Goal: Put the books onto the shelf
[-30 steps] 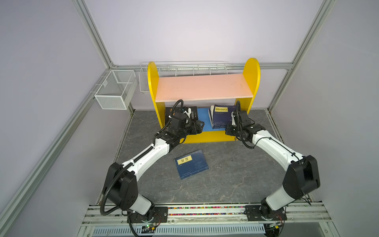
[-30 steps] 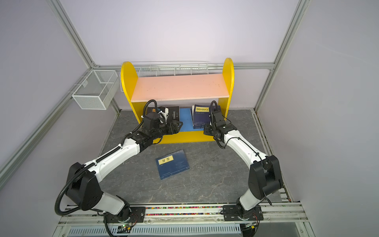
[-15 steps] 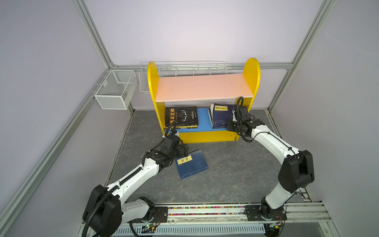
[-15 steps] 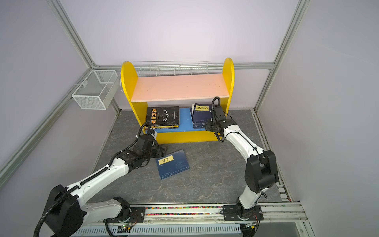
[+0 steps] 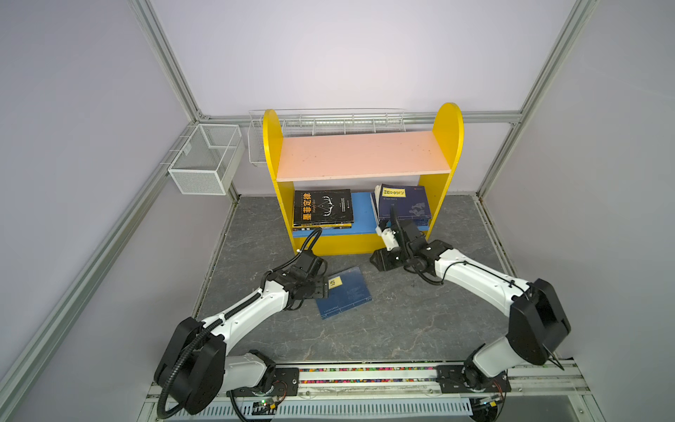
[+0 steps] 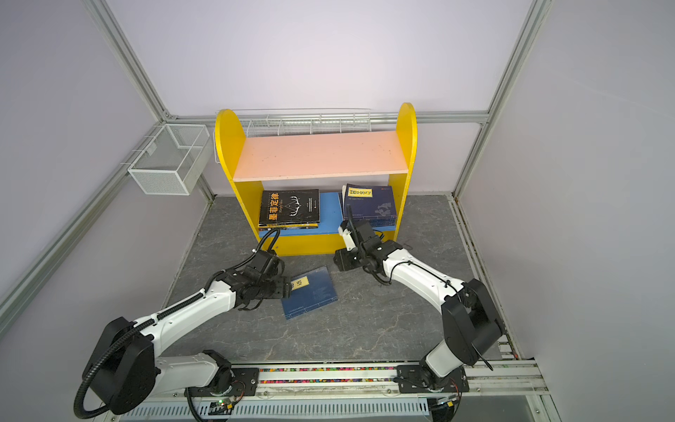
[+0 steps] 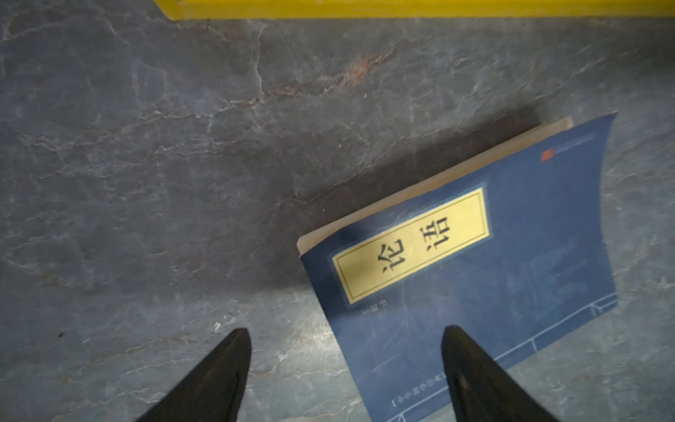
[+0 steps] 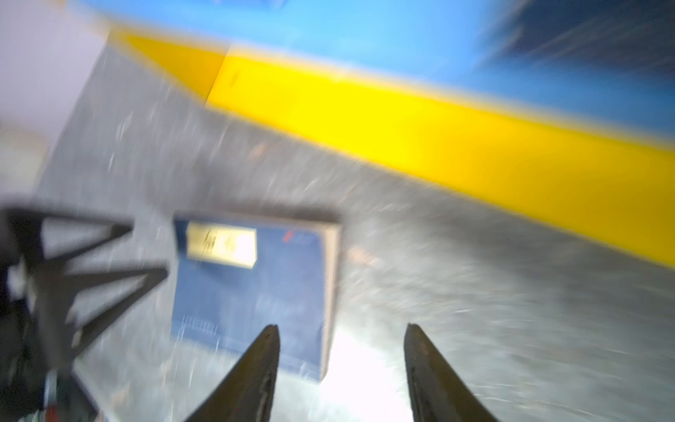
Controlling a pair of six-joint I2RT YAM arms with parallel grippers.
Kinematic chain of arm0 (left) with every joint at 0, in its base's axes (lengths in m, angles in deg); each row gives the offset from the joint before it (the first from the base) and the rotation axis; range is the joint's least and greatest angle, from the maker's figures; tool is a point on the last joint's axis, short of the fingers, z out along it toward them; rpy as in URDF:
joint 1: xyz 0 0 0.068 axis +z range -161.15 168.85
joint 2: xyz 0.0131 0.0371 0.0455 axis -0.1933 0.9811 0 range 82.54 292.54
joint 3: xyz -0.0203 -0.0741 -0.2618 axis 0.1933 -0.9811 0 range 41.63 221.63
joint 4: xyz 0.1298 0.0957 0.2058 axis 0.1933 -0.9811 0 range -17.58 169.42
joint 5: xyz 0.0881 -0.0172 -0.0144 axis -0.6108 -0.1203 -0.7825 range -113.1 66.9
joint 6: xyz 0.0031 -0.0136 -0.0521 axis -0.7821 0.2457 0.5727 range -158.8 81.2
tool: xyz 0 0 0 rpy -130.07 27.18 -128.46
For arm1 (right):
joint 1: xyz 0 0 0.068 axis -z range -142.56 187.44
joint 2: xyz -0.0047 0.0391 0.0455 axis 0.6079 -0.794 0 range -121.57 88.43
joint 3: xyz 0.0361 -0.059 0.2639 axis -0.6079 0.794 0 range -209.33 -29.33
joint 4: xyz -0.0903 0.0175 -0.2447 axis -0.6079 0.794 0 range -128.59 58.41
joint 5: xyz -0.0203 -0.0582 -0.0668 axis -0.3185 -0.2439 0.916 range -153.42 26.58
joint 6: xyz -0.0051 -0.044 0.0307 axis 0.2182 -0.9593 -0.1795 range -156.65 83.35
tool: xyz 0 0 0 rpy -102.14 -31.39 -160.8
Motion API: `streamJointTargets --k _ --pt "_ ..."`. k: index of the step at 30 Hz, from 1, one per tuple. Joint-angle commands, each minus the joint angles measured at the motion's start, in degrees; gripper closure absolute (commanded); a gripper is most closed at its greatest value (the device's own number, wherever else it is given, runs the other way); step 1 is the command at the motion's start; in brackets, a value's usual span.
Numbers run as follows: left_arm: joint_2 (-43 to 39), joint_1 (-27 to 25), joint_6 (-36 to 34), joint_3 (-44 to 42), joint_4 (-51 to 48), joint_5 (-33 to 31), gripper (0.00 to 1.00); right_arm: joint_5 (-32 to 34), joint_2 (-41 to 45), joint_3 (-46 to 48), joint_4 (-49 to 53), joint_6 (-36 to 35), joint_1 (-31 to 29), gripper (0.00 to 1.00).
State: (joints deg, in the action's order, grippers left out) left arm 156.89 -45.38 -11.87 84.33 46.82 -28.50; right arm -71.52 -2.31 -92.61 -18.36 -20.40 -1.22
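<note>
The yellow shelf point(image 5: 447, 146) point(image 6: 403, 146) stands at the back, its pink upper board bare. On its blue lower board point(image 5: 362, 213) lie a stack topped by a black book point(image 5: 323, 206) point(image 6: 290, 206) and a stack of navy books point(image 5: 401, 201) point(image 6: 369, 201). One navy book with a yellow label point(image 5: 347, 294) point(image 6: 312, 292) point(image 7: 475, 277) point(image 8: 252, 288) lies flat on the floor. My left gripper point(image 5: 323, 286) point(image 7: 345, 330) is open at that book's label end, one finger over the cover, the other over the floor. My right gripper point(image 5: 378, 261) point(image 8: 341, 327) is open and empty, low before the shelf.
A white wire-mesh basket point(image 5: 204, 160) hangs on the left wall. A long white wire rack point(image 5: 328, 120) runs behind the shelf. The arms' base rail point(image 5: 365, 376) crosses the front. The grey stone floor point(image 5: 420, 321) surrounds the lying book.
My left gripper left the black book on the shelf and came down to the floor book. My right gripper opened, drew back from the navy stack and swung low in front of the shelf.
</note>
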Motion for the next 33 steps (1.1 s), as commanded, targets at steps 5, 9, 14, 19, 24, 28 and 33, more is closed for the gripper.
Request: streamJointTargets --k 5,9,14,19,24,28,33 --pt "5.74 -0.04 1.64 -1.49 -1.60 6.64 0.21 -7.10 -10.96 -2.20 2.22 -5.28 -1.42 0.33" --pt "8.84 -0.04 1.06 -1.26 -0.10 8.14 0.29 -12.42 -17.32 -5.73 7.32 -7.05 -0.65 0.34" --pt "12.80 -0.04 0.08 -0.60 0.87 10.59 0.35 -17.38 -21.47 -7.40 9.17 -9.08 -0.64 0.35" --pt "15.10 -0.13 -1.49 1.20 1.01 13.34 0.49 -21.02 -22.10 -9.49 8.05 -9.06 -0.70 0.40" --pt "14.41 -0.13 -2.61 3.45 0.15 15.34 0.60 -26.71 -16.61 -9.77 3.96 -6.89 0.40 0.43" --pt "13.32 -0.13 -4.38 5.61 -0.07 16.97 0.60 -29.89 -12.41 -9.51 1.56 -5.44 1.34 0.51" --pt "12.38 -0.04 -5.49 8.67 -0.82 18.59 0.60 -27.60 -9.71 -8.41 0.32 -4.23 1.55 0.80"
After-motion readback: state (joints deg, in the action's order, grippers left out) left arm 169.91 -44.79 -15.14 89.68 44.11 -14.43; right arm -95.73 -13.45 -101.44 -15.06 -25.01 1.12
